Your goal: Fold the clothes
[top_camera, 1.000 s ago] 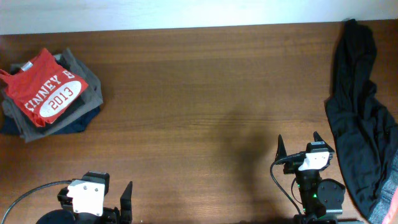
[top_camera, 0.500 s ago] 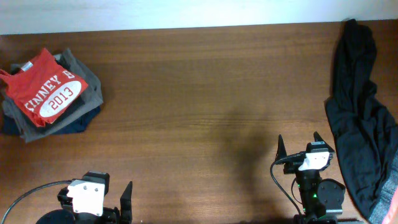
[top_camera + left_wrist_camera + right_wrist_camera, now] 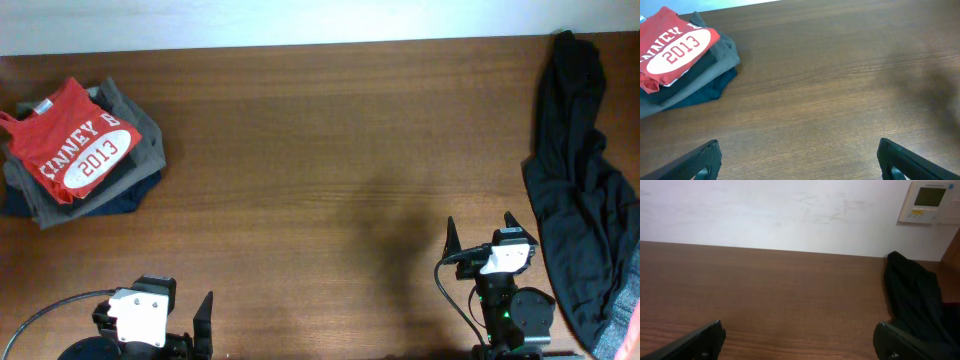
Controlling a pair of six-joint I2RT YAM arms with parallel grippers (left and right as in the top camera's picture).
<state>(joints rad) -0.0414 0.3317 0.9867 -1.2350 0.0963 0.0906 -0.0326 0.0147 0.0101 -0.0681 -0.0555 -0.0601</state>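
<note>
A folded red-orange T-shirt (image 3: 75,150) with white lettering and "2013" in a white oval lies on top of a stack of folded garments at the far left; it also shows in the left wrist view (image 3: 670,50). A limp black garment (image 3: 575,190) lies unfolded along the right edge of the table, and it shows in the right wrist view (image 3: 912,295). My left gripper (image 3: 800,160) is open and empty near the front edge, well apart from the stack. My right gripper (image 3: 800,340) is open and empty, just left of the black garment.
Under the red shirt lie a folded grey garment (image 3: 140,135) and a dark blue one (image 3: 125,200). The brown wooden table (image 3: 330,150) ends at a white wall at the back. A wall control panel (image 3: 930,201) hangs at the upper right.
</note>
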